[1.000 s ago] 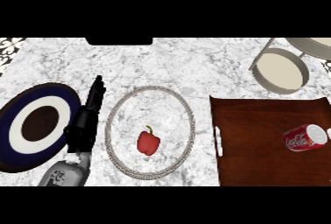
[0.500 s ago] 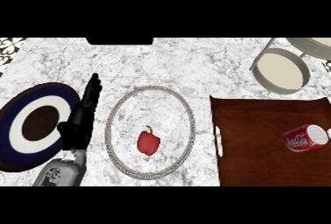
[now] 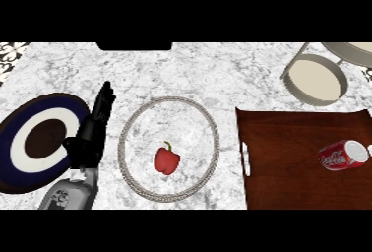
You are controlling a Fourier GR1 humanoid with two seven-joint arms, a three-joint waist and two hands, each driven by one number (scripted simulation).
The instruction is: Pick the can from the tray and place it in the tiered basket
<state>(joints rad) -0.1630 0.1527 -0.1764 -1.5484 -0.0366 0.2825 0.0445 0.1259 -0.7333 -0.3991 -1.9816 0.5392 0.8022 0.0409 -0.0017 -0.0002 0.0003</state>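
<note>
One can (image 3: 344, 155) lies sideways on our tray (image 3: 291, 162) at 3 o'clock | tiered basket (image 3: 316, 78) at 1 o'clock | left robot hand (image 3: 93, 128) released, fingers straight, at 9 o'clock.

Table (image 3: 218, 74) — white marble with grey veining. 
Tray (image 3: 291, 147) — dark reddish-brown. 
Can (image 3: 341, 156) — red with white lettering, pale end. 
Tiered basket (image 3: 314, 78) — grey rim, cream inside. 
Clear plate (image 3: 134, 123) — beaded silver-grey rim. 
Pepper (image 3: 166, 161) — red, green stem. 
Round plate (image 3: 36, 142) — navy outer band, white ring, dark brown centre. 
Left hand (image 3: 91, 133) — black; forearm (image 3: 69, 194) grey.
</note>
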